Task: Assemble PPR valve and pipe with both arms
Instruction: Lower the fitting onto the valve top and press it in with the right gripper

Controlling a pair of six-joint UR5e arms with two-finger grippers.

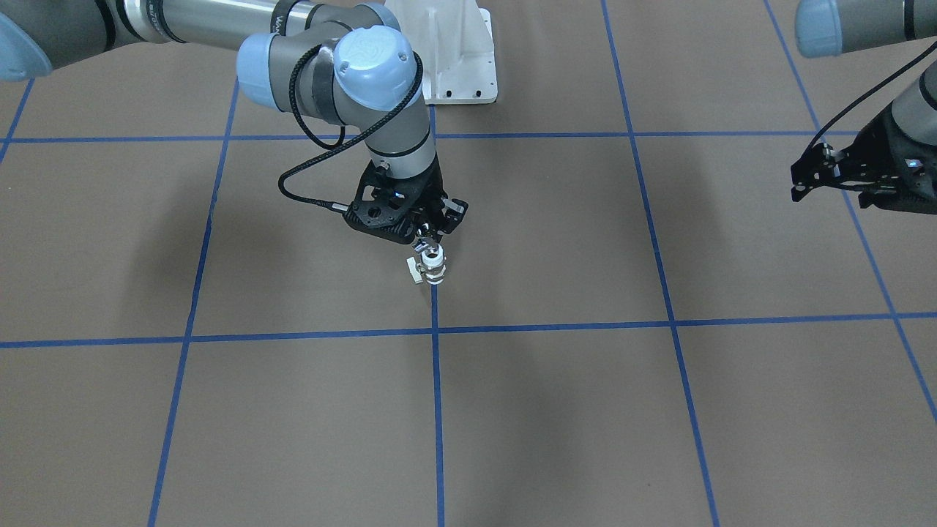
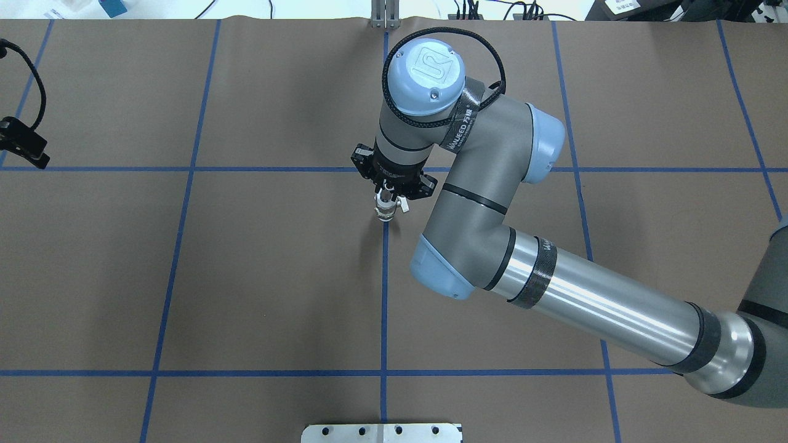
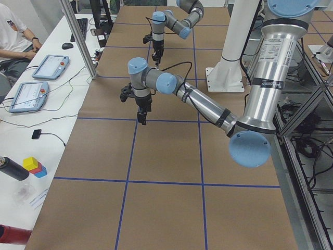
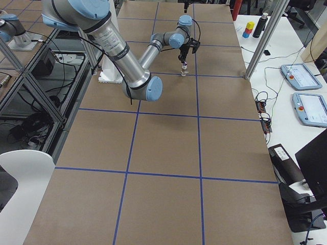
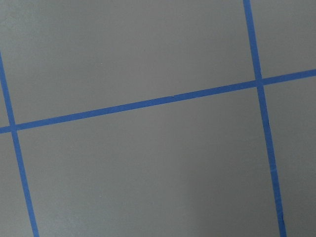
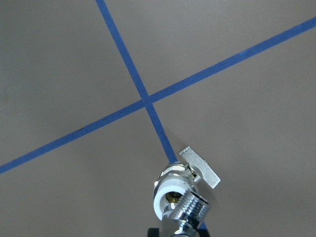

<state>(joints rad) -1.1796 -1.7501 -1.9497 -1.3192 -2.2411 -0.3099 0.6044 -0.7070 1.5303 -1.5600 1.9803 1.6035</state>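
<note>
My right gripper [image 1: 430, 240] points down over the middle blue tape line and is shut on the chrome pipe fitting [image 6: 193, 210]. The PPR valve [image 1: 433, 269], with a white ring end and a small flat lever [image 6: 200, 168], hangs joined below the fitting. It also shows in the overhead view [image 2: 386, 211]. I cannot tell whether it touches the table. My left gripper [image 1: 801, 183] is far off at the table's side, empty, seen edge-on. I cannot tell whether it is open or shut. The left wrist view shows only table.
The brown table [image 2: 246, 277] is marked with a grid of blue tape lines [image 2: 384, 307]. A white bolted pedestal [image 1: 457, 58] stands behind the right arm. Operators' tablets [image 3: 49, 65] and coloured blocks [image 3: 34, 166] lie on a side bench.
</note>
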